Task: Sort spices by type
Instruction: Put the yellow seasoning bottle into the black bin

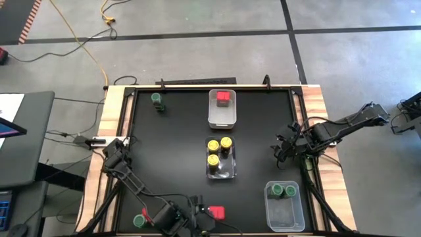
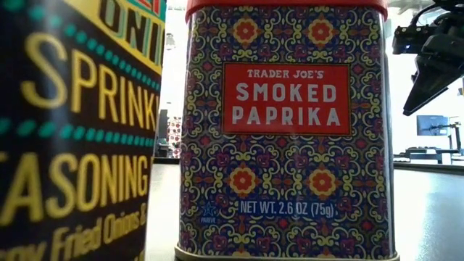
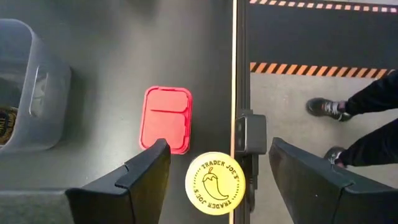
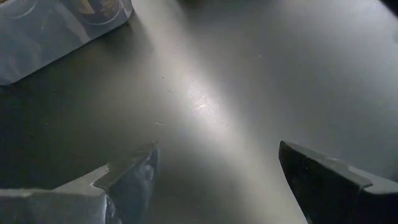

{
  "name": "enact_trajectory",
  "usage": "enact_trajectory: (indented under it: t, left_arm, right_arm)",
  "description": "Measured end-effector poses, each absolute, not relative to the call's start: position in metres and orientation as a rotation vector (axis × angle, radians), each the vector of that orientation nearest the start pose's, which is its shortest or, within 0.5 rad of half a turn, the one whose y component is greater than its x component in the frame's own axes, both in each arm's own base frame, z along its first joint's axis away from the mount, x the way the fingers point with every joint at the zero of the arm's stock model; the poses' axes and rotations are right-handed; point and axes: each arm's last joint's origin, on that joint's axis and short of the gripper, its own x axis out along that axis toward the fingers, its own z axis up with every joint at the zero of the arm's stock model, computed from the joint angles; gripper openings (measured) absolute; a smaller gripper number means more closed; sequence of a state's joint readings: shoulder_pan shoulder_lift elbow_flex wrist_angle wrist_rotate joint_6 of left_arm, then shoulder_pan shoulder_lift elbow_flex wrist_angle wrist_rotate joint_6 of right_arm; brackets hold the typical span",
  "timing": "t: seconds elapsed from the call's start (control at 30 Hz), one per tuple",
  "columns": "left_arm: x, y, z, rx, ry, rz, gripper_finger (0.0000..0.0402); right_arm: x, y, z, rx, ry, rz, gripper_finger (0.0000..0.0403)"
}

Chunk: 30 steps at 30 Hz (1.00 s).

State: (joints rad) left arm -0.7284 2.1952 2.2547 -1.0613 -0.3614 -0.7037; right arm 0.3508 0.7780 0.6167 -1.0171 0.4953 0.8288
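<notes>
left gripper [image 3: 214,165]: jaws apart, holds nothing, above a yellow-lidded jar [image 3: 215,183] by the red tin [image 3: 166,118] | right gripper [image 4: 217,174]: jaws wide, holds nothing

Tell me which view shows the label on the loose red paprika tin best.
The low view: the paprika tin fills the picture and its front label reads clearly. The high view shows only its red top near the left gripper. The left wrist view shows just the lid. The right wrist view misses it.
</notes>
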Motion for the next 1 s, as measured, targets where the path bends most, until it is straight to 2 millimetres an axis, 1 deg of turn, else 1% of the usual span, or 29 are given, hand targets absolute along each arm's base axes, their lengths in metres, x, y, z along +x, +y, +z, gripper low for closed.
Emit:
enact_trajectory:
  t: [0.1, 0.2, 0.37, 0.57, 0.7, 0.83, 1.0]
  left_arm:
    - [0.354, -0.303, 0.311, -0.125, 0.92, -0.016, 0.026]
    - [0.357, -0.305, 0.304, -0.116, 0.929, -0.012, 0.026]
    - [0.363, -0.313, 0.284, -0.106, 0.97, -0.02, 0.0261]
    - [0.367, -0.32, 0.269, -0.135, 1.007, -0.036, 0.026]
    - [0.367, -0.319, 0.265, -0.134, 1.023, -0.017, 0.026]
    - [0.368, -0.32, 0.258, -0.123, 1.04, 0.014, 0.0261]
    - [0.37, -0.322, 0.249, -0.133, 1.086, -0.013, 0.0261]
  right_arm:
    - [0.117, 0.028, 0.223, 0.264, 0.925, -0.546, 0.0356]
    - [0.117, 0.028, 0.223, 0.265, 0.924, -0.545, 0.0356]
    - [0.117, 0.028, 0.223, 0.266, 0.922, -0.545, 0.0356]
    - [0.117, 0.028, 0.223, 0.268, 0.92, -0.545, 0.0356]
    - [0.117, 0.028, 0.223, 0.27, 0.918, -0.545, 0.0356]
    - [0.117, 0.028, 0.223, 0.27, 0.918, -0.545, 0.0356]
    - [0.117, 0.028, 0.223, 0.27, 0.918, -0.545, 0.0356]
